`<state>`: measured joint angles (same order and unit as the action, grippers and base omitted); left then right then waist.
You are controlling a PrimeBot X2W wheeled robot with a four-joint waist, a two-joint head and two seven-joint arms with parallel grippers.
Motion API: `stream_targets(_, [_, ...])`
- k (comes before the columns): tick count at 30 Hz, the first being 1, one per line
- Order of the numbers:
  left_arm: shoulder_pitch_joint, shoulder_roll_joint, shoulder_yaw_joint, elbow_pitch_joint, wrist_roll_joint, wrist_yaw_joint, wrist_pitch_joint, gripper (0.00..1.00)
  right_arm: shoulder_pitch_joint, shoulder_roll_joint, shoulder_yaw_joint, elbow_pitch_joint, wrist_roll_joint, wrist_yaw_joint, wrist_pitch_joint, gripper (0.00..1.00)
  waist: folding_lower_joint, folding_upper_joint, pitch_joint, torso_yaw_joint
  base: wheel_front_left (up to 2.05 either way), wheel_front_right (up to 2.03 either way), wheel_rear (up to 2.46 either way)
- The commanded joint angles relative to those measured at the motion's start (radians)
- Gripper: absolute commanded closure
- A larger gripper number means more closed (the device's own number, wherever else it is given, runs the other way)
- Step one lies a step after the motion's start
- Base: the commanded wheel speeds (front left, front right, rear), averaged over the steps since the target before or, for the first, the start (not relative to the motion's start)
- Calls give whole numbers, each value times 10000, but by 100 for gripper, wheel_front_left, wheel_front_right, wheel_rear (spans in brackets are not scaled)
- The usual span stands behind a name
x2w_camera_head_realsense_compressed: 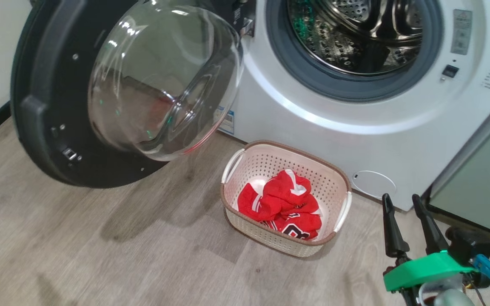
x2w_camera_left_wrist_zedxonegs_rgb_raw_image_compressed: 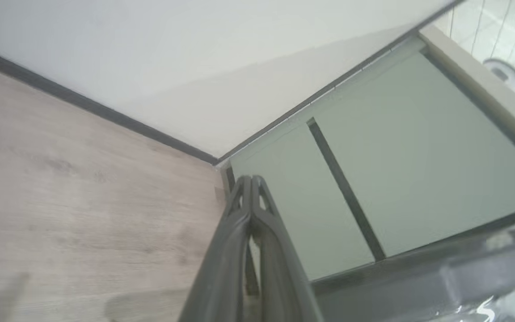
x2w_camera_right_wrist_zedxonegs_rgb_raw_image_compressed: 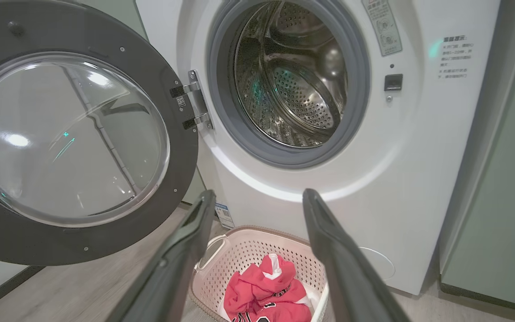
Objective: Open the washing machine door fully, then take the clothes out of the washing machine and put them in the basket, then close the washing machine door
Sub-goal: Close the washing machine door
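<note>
Right hand: nearest the camera, low at the right, fingers spread wide with nothing between them. It aims over the basket toward the washer front. Judged parked clear of the door's swing.

Left hand: fingers pressed flat together, holding nothing. They point at the corner where the wood-look floor meets the white wall and a pale green cabinet. A dark glossy edge at that view's lower right may be the door rim; cannot confirm. Judged closed so it works as one stiff pusher, not a grasper.

Basket: on the floor just in front of the washing machine, below the opening, so anything pulled from the drum has a short drop. Red jersey lies bunched inside it, white trim and number showing.

Washing machine door: swung wide on its hinge at the robot's left, glass bowl facing the room, well apart from the gasket.

Drum: bare steel as far as visible; no fabric seen.

Judgement: unloading looks done and closing the door remains. Check whether the basket's near handle sits inside the door's arc.
</note>
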<state>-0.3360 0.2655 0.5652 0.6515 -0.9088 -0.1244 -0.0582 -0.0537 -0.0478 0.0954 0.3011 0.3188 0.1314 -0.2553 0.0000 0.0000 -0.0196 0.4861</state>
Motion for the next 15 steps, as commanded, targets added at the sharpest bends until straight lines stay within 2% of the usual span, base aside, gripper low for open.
stream_targets(1, [-682, 657, 505, 15, -440, -62, 396, 100, -182, -24, 184, -364, 31, -7, -65, 0, 0, 0, 24, -142, 0, 0, 0])
stream_targets(4, [-1631, 1485, 1298, 989, -1622, 99, 1417, 100, -162, -24, 167, -363, 6, -7, -65, 0, 0, 0, 63, -357, 0, 0, 0])
stream_targets(8, [-2857, 2418, 1958, 2226, -2701, 690, 2646, 100, -175, -24, 176, -347, -48, -7, -65, 0, 0, 0, 144, -640, 0, 0, 0])
stream_targets(12, [-3779, 3079, 2120, 3229, -3237, 1235, 3781, 100, -236, -24, 155, -343, -131, -7, -65, 0, 0, 0, 281, -905, 0, 0, 0])
stream_targets(15, [-4272, 3430, 1951, 3741, -3324, 1437, 4529, 100, -272, -24, 148, -343, -203, -7, -65, 0, 0, 0, 397, -1102, 0, 0, 0])
